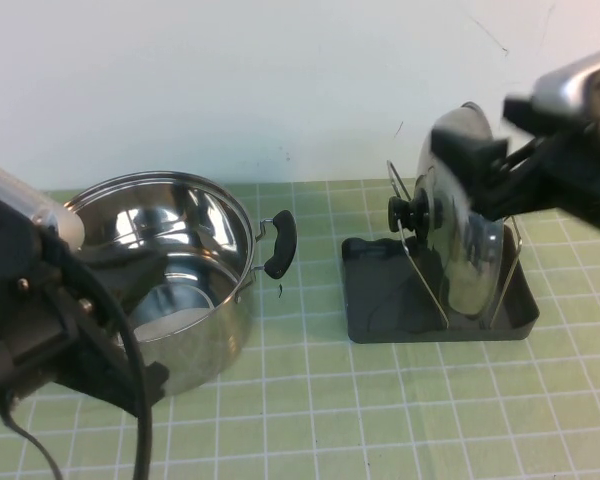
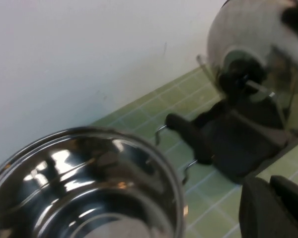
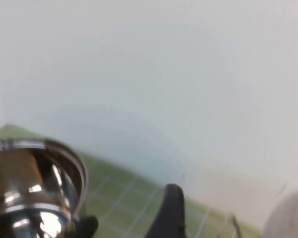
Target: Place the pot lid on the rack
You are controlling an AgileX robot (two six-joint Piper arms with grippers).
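Note:
The pot lid (image 1: 460, 230) stands on edge in the rack (image 1: 380, 300), leaning between the wire loops, its black knob (image 1: 412, 213) facing the pot. My right gripper (image 1: 495, 165) is at the lid's upper rim, on the lid's right side, and looks open. One of its fingers (image 3: 171, 213) shows well apart from the lid's edge (image 3: 290, 218). My left gripper (image 1: 140, 385) is raised at the front left, beside the pot, shut and empty. In the left wrist view the lid (image 2: 258, 44) and the rack (image 2: 238, 153) lie beyond its dark fingers (image 2: 263, 208).
The deep steel pot (image 1: 180, 260) stands left of the rack, its black side handle (image 1: 280, 243) pointing at it. The pot fills much of the left wrist view (image 2: 79, 183) and shows in the right wrist view (image 3: 30, 188). A white wall closes the far edge.

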